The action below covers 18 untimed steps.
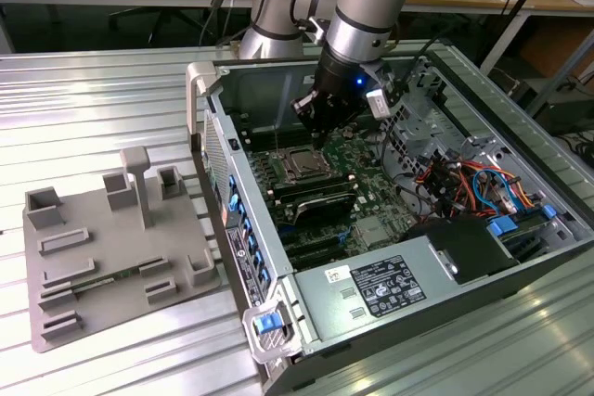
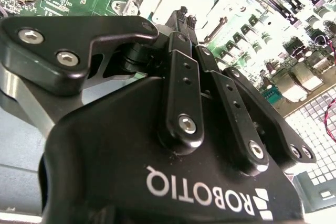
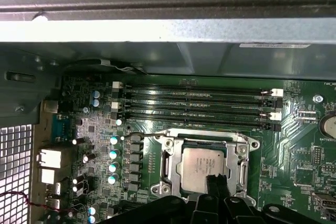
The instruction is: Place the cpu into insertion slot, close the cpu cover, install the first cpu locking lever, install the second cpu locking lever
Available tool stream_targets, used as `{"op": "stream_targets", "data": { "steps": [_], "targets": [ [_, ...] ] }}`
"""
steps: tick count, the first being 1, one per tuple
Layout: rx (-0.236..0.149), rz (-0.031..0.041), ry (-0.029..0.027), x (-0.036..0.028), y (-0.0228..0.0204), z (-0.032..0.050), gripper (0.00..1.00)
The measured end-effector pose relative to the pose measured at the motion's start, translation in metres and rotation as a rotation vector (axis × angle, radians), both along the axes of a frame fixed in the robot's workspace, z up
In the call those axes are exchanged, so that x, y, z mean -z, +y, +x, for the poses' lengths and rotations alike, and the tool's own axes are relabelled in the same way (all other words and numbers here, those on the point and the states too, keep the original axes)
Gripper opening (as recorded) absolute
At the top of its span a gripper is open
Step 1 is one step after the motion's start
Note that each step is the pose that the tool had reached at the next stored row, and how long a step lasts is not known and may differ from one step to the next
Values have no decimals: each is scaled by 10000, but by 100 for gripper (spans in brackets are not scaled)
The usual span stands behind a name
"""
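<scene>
The cpu [image 3: 201,167], a silvery square chip, lies flat in the insertion slot [image 1: 302,166] on the green motherboard. The cpu cover [image 3: 170,163], a thin silver frame, lies down around the chip, which shows through its window. A thin wire locking lever [image 3: 147,136] stands up from the socket's corner near the memory slots. My gripper [image 3: 216,183] hovers over the chip's edge with its black fingers [image 2: 181,22] pressed together and nothing between them. In the exterior view the gripper [image 1: 318,134] hangs just above the socket.
Long black memory slots [image 3: 194,106] flank the socket. The case wall [image 3: 157,40] rises close behind them. A grey power supply box [image 1: 371,289] and coloured cables [image 1: 464,183] fill the case's other end. A grey fixture plate [image 1: 111,248] lies on the exterior view's left.
</scene>
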<state>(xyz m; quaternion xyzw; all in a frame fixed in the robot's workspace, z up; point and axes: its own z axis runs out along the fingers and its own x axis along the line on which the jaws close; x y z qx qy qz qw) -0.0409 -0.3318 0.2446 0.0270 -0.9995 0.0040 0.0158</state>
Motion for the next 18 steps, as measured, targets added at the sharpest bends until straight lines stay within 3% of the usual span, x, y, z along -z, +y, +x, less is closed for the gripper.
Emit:
{"op": "stream_targets", "data": {
  "steps": [3,5,6,8,14,18],
  "targets": [
    [0,13,0,1,0,-30,11],
    [0,71,0,0,0,-66,11],
    [0,110,0,0,0,-80,11],
    [1,296,-3,0,1,-164,11],
    [0,395,-3,-15,0,-165,11],
    [-1,526,-3,-45,0,-165,11]
  ]
}}
